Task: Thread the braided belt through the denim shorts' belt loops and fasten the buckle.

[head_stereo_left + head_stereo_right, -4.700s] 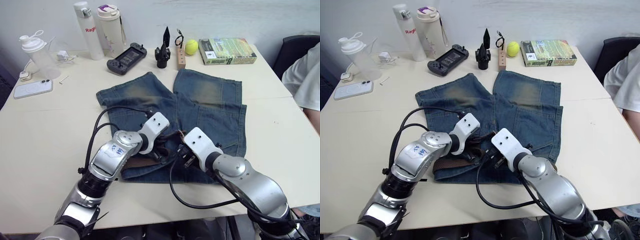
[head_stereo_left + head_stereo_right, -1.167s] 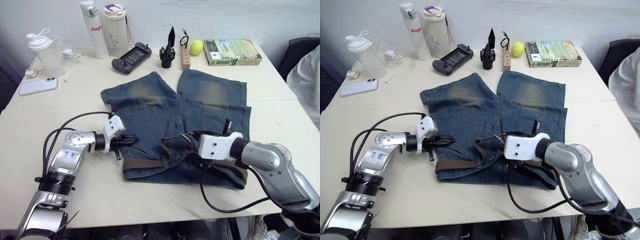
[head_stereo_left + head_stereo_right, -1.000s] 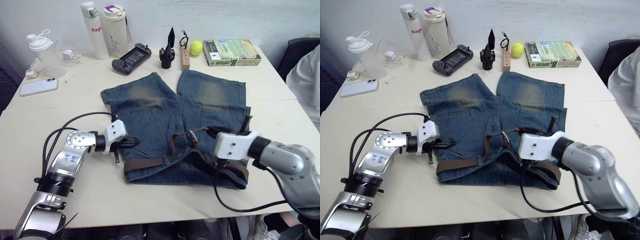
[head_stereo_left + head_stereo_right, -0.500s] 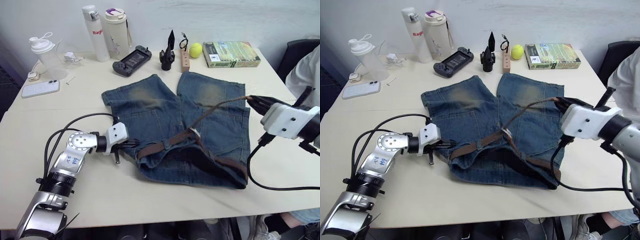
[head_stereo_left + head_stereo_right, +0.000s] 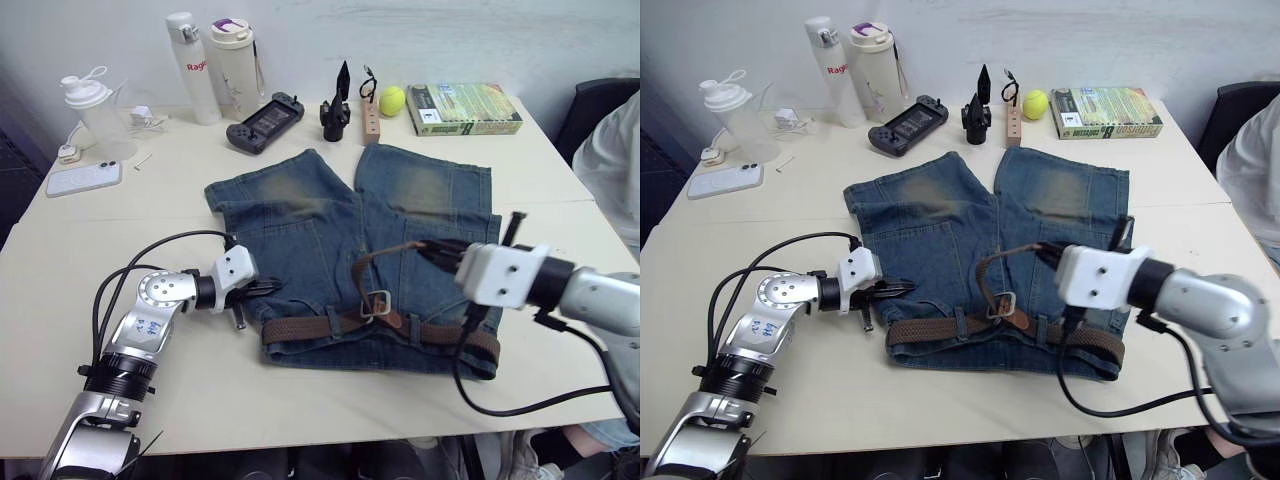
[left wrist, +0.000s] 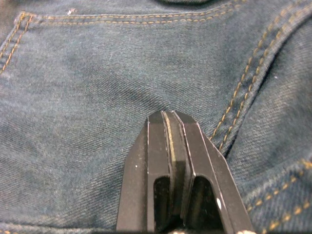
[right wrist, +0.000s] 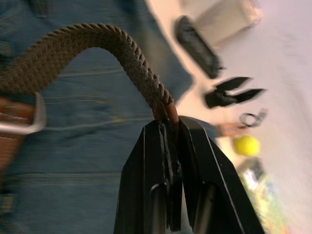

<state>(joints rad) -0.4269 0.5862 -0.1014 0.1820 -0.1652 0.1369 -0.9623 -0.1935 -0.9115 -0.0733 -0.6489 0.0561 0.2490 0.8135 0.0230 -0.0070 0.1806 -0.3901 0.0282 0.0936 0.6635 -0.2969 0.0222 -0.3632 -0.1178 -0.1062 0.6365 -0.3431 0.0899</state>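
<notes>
On the bench (image 5: 300,400), the left hand (image 5: 268,288), fingers pressed together, rests on the denim shorts (image 5: 300,220). The braided belt (image 5: 310,326) lies along the waistband through the buckle (image 5: 375,305); the right hand (image 5: 432,250) pinches its leather end, lifted.

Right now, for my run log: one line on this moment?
belt: braided belt along waistband, through buckle | right gripper: shut on belt tip | left gripper: shut, on denim shorts
</notes>
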